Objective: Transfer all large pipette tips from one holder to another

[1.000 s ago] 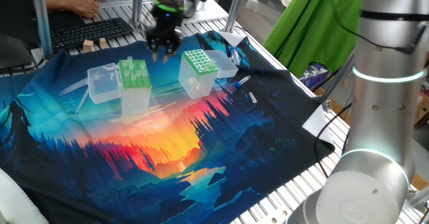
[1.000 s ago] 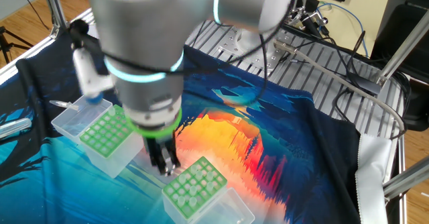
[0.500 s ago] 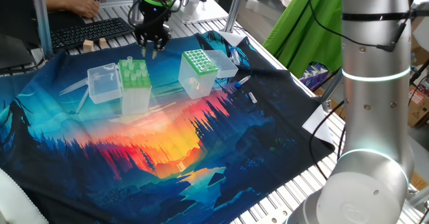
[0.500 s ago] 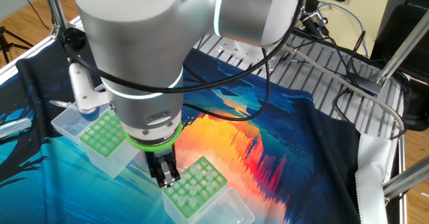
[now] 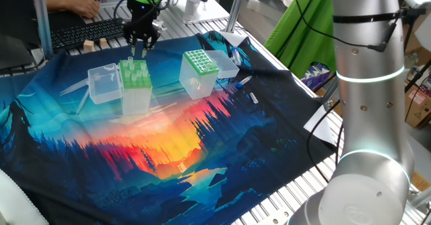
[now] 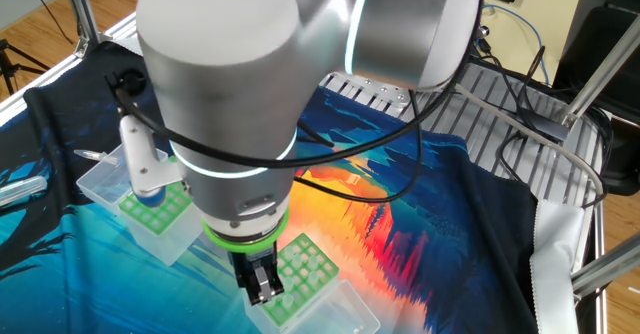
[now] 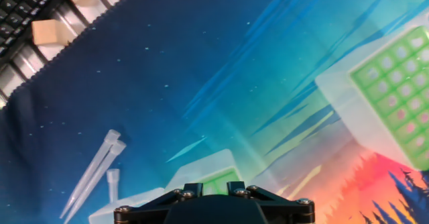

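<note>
Gripper [image 5: 142, 46]: hovered over the light-green holder [image 5: 135, 75], apparently lining up a pick; finger spacing couldn't be told.
Tips [image 5: 131, 65]: stood upright in that holder.
Dotted holder [image 5: 200, 61]: well apart, awaiting them.

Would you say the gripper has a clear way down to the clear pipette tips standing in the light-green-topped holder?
Probably yes: the gripper hangs just above the clear pipette tips in the light-green-topped holder, and nothing shows between them.
</note>
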`<state>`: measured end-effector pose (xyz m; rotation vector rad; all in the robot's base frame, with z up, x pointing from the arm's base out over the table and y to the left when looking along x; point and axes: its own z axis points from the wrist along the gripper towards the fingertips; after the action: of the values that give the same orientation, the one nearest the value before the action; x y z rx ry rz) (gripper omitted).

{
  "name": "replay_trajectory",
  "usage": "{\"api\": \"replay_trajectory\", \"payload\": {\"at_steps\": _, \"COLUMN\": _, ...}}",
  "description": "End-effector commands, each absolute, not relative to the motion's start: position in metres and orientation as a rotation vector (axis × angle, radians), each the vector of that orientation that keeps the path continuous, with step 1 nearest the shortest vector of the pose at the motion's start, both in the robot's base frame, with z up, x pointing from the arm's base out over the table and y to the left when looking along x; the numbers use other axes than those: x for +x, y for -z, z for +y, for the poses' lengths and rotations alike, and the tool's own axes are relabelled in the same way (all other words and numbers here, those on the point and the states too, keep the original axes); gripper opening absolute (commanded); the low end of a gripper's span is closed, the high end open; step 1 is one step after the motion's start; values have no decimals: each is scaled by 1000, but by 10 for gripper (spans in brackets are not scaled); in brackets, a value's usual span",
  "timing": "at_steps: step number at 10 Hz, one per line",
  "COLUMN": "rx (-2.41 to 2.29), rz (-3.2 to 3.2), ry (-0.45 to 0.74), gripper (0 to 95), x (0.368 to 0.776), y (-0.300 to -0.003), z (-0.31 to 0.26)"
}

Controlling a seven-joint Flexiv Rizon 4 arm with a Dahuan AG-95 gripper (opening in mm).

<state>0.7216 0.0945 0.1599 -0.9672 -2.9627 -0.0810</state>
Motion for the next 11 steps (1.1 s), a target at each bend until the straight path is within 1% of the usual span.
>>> {"api": "replay_trajectory", "payload": {"at_steps": 1, "rx": -977, "rz": -2964, "ry": 81, "gripper": 190, "x": 724, "y": -158, "z": 97}}
{"api": "replay_trajectory", "payload": {"at_steps": 7, "rx": -1046, "rz": -2940, "ry": 141, "gripper": 190, "x": 725, "y": -157, "z": 108}}
{"api": "replay_trajectory", "payload": {"at_steps": 11, "rx": -1060, "rz": -2947, "ry": 134, "gripper": 190, "x": 724, "y": -153, "z": 118}}
